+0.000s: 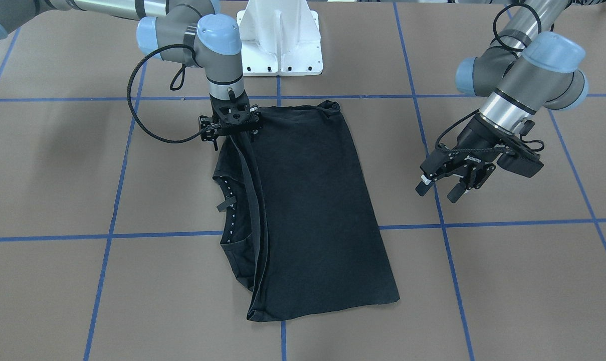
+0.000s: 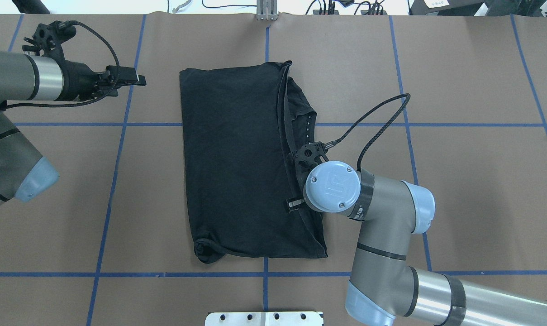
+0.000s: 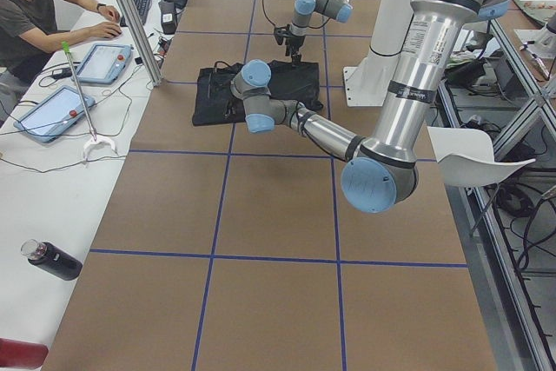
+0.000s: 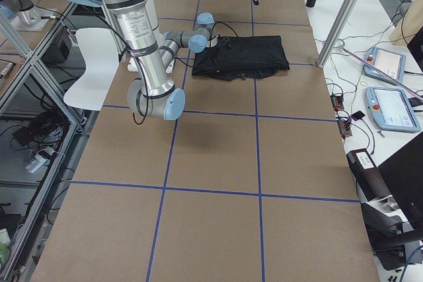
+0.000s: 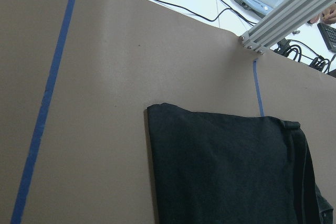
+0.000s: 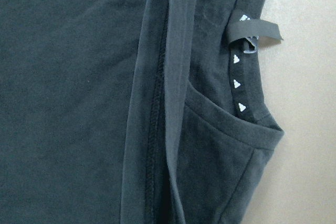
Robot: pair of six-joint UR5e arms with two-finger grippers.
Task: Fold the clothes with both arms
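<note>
Across the middle of the bench (image 2: 459, 181) lay the black T-shirt (image 2: 232, 158), doubled over into a long panel with its plain side up and no print showing. One layer stopped short of the other, so the neck opening peeked out along the edge on the robot's right. That offset suggested a fold only partly finished, and the long shape probably wanted a further fold across.

The right arm (image 2: 332, 185) stood nearly vertical over that same edge, wrist down close to the cloth, most likely placed there to take or release the upper layer. Its jaws were apart, not clamped on fabric. The left arm (image 1: 528, 85) hung off to its own side, well clear of the shirt, its jaws apart and holding nothing, seemingly waiting out of the way.

The cloth looked like soft matte cotton knit, limp enough to lie flat with few wrinkles. A stitched hem band (image 6: 157, 103) ran straight beside the collar, whose inner neck tape (image 6: 237, 72) carried a row of small white triangles, with a short loop (image 6: 254, 32) curling off it. What looked like a sleeve (image 2: 205, 249) sat bunched at one corner. Brown sheeting crossed by blue tape lines (image 2: 115, 181) covered the bench.
</note>
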